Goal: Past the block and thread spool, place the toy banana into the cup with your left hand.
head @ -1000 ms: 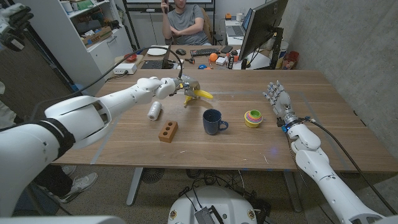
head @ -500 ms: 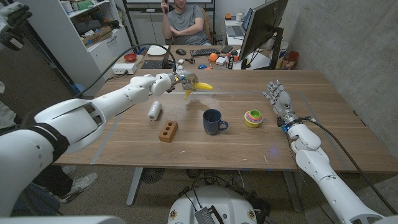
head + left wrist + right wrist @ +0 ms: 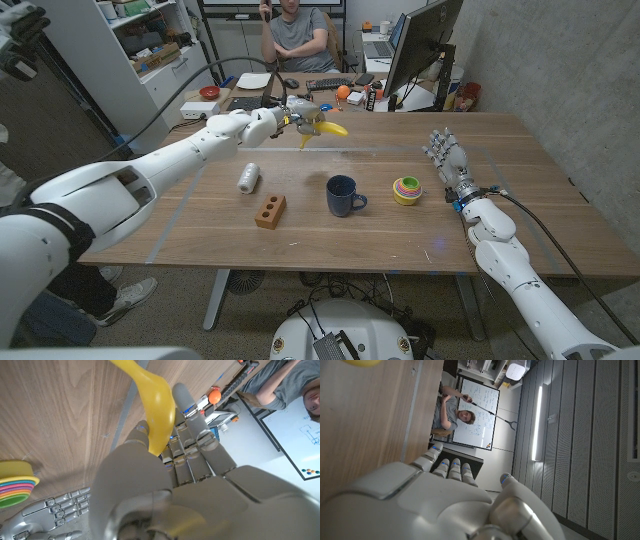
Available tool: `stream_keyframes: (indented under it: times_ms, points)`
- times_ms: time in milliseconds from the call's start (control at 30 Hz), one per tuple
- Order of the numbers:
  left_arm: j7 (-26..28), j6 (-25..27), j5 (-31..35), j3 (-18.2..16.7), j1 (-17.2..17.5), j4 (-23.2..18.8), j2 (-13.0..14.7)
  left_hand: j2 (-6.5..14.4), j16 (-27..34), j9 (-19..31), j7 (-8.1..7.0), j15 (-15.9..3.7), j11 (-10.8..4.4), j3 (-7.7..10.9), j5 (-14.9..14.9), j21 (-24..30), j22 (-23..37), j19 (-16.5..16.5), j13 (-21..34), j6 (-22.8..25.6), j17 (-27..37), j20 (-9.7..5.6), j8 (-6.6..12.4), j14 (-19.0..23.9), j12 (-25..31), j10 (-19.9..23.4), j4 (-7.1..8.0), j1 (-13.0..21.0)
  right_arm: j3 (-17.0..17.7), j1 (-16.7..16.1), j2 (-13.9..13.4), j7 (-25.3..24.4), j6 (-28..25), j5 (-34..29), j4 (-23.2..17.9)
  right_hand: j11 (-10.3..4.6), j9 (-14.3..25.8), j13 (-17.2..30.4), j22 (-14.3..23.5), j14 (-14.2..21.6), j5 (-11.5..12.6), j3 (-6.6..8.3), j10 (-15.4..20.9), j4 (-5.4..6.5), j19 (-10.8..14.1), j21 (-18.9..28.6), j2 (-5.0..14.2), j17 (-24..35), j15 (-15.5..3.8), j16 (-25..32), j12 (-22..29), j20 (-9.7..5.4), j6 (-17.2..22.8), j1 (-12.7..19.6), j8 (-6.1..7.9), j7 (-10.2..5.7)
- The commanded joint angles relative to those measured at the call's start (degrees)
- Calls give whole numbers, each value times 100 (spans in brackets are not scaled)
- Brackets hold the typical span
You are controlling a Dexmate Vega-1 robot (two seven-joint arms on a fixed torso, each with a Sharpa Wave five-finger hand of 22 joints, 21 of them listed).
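Note:
My left hand [image 3: 290, 118] holds the yellow toy banana [image 3: 328, 127] in the air above the far part of the table, behind and left of the dark blue cup [image 3: 342, 195]. In the left wrist view the banana [image 3: 150, 405] sticks out from between the fingers [image 3: 192, 435]. The white thread spool [image 3: 247, 179] and the brown block [image 3: 270, 211] lie left of the cup. My right hand [image 3: 446, 157] stands at the right side of the table with fingers apart, holding nothing.
A stack of coloured rings [image 3: 407, 189] sits right of the cup. A person [image 3: 295, 40] sits behind the table near a desk with a keyboard and a monitor [image 3: 420, 45]. A shelf unit [image 3: 150, 50] stands at the back left.
My left hand has lifted the banana higher. The right hand has not moved.

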Motion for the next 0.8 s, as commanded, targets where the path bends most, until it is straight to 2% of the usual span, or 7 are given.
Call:
stream_keyframes:
  times_ms: [33, 133, 200, 467, 800]
  points:
    - [195, -139, 552, -274, 89, -819, 196, 87, -19, 11, 41, -914, -439, 290, -25, 45, 13, -36, 29, 149, 9, -20, -29, 447, -19, 410, 113, 80, 34, -25, -4, -1, 64, 39, 23, -16, 24, 12, 14, 6, 25, -35, 14, 4, 37, 37, 37, 3, 3, 17, 11, -77, 40, 59, 12, 12]
    - [304, -160, 673, -358, 159, -987, 266, 72, -42, 11, 29, -915, -501, 305, -35, 49, 13, -55, 38, 156, 10, -21, -47, 440, -33, 403, 109, 84, 30, -13, 0, -17, 67, 27, 41, -14, 24, 12, 14, 6, 25, -37, 14, 4, 34, 35, 37, 3, 4, 17, 11, -79, 42, 60, 12, 14]
    - [355, -119, 891, -376, 200, -1171, 350, 64, -53, 11, 11, -915, -479, 313, -41, 53, 14, -62, 40, 159, 14, -18, -58, 439, -41, 402, 108, 84, 27, -12, -6, -10, 56, 31, 35, -17, 24, 12, 14, 5, 25, -38, 14, 4, 33, 35, 36, 3, 5, 17, 11, -77, 43, 60, 12, 12]
    - [336, -226, 987, -623, 383, -1514, 537, 50, -77, 12, -25, -919, -501, 337, -54, 52, 16, -108, 52, 172, 24, -12, -80, 434, -56, 402, 98, 95, 0, -6, -48, -55, 3, -24, -39, -10, 25, 12, 14, 6, 26, -43, 10, 4, 32, 33, 35, 3, 7, 17, 10, -73, 42, 62, 11, 15]
    - [632, -422, 1090, -1022, 669, -1995, 839, 24, -114, 14, -73, -921, -555, 380, -78, 66, 20, -164, 74, 199, 49, -8, -120, 432, -78, 422, 76, 117, -35, -58, -58, -185, -6, -85, -207, -3, 25, 12, 14, 0, 26, -51, 8, 4, 30, 32, 31, 4, 7, 15, 9, -70, 39, 62, 9, 19]
